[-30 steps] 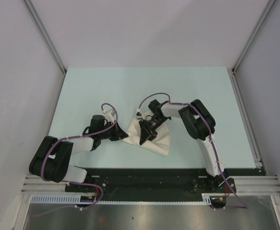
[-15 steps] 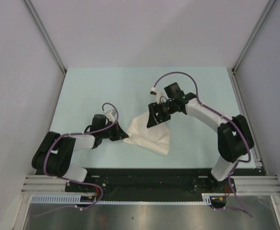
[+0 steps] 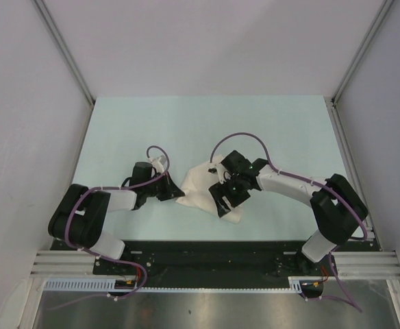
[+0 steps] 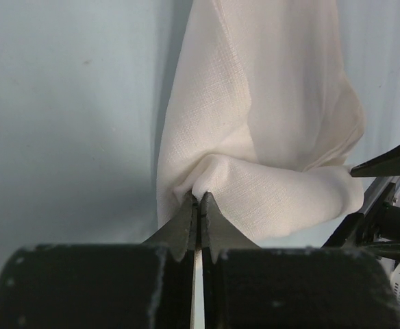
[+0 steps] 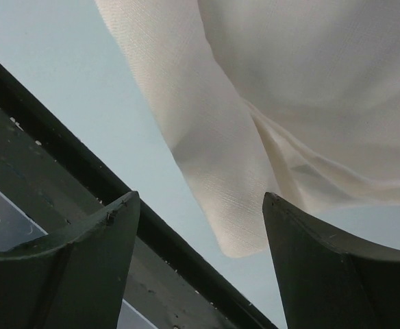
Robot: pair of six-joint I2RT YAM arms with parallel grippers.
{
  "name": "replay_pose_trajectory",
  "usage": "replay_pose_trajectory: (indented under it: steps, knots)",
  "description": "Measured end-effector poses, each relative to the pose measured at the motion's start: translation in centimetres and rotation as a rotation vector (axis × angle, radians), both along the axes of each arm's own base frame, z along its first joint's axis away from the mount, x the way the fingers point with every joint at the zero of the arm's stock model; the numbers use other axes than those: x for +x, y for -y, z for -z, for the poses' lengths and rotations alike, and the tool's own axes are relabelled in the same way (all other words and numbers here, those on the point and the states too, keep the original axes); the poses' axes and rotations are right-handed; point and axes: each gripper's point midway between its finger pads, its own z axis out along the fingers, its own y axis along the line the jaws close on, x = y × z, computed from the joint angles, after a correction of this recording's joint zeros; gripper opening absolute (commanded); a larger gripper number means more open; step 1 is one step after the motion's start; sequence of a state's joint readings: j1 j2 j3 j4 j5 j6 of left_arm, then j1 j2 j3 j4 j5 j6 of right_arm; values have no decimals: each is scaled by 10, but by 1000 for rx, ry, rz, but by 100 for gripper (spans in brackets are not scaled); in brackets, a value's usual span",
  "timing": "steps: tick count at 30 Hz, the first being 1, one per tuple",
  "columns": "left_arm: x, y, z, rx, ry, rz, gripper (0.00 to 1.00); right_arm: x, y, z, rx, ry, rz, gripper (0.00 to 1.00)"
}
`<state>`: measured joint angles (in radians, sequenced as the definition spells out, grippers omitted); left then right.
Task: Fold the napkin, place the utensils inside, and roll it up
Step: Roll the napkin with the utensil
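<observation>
The pale table carries everything. The napkin lies towards its near edge, between the two arms, bunched in loose layers rather than spread flat. Our left tool is closed on a small pinch of cloth at the napkin's left edge, low to the table. Our right tool has its jaws wide apart with nothing between them. It hovers over the napkin's near right corner, close to the dark rail along the table's near side. We cannot find the utensil in any view.

We judge the left hold to be the weak point: it takes so little cloth that a pull from the right could slip it free and collapse the fold. The layers at the near corner overlap, so the right tool may catch one too many or only the top one, which would leave a crooked fold. A low approach could also strike the rail.
</observation>
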<state>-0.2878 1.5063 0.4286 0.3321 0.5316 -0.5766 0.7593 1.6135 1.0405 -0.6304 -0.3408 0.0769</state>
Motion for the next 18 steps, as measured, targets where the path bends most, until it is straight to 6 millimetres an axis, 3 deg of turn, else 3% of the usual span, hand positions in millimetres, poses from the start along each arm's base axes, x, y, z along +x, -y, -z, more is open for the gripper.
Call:
replay_pose_trajectory:
  steps: [9,13,18]
  knots:
    - [0,0,0,-2,-2,-1,0,-10,5,22,-56,-31,-17,70]
    - [0,-1,0,-3,-3,-1,0,-13,7,28,-74,-50,-19,46]
    - [0,-1,0,-5,-10,0,0,-20,8,31,-77,-107,-34,31]
